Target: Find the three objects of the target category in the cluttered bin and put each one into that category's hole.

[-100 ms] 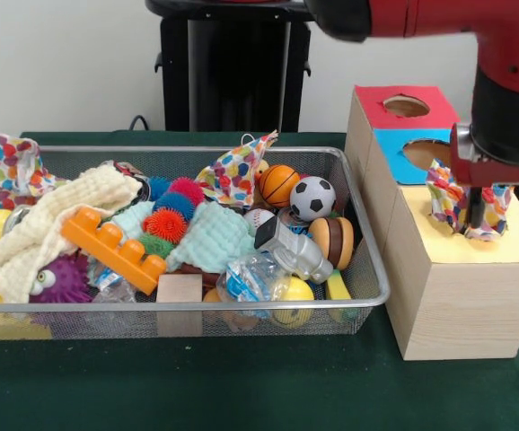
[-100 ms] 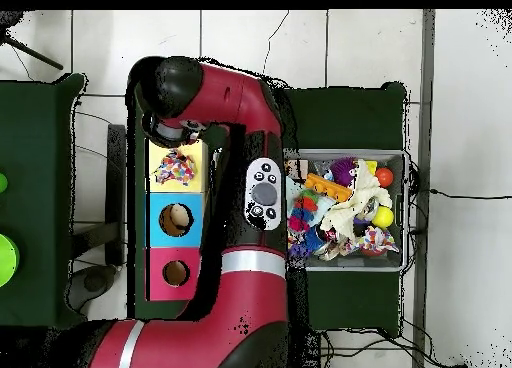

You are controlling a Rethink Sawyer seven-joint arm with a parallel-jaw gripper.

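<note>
A polka-dot cloth [image 1: 457,205] sits bunched over the hole in the yellow section [image 1: 439,247] of the wooden sorting box, standing partly out of it. My gripper [image 1: 507,214] hangs just over that section, and its two dark fingers [image 1: 477,208] stand apart, one on each side of the cloth's right part. From overhead the same cloth [image 2: 176,167] fills the yellow section [image 2: 198,164]. Two more polka-dot cloths lie in the wire bin [image 1: 197,303], one on the far rim [image 1: 237,166] and one at the left corner [image 1: 17,166].
The box also has a blue section with a hole [image 1: 426,153] and a red one [image 1: 406,106]. The bin holds an orange toy brick [image 1: 116,244], balls, a cream cloth [image 1: 53,220], a wooden block [image 1: 180,289] and spiky toys. The red arm [image 2: 250,134] spans between box and bin.
</note>
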